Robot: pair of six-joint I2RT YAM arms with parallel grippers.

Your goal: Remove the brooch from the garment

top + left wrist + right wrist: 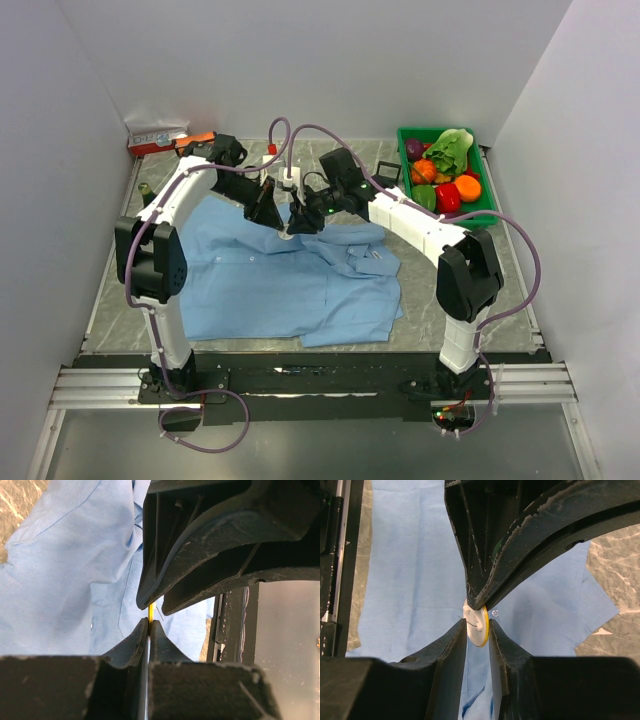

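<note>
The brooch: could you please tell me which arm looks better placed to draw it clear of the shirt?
Probably left: the left end effector holds the brooch across its disc faces, over the shirt, while the right end effector is only closing at the rim.

Left arm [160, 235] and right arm [430, 232] both arch forward and inward, tips meeting. Left end effector [150, 623] is pinched nearly flush on the brooch [475, 622] faces. Right end effector [478, 631] is closing on it, jaws partly apart.
</note>
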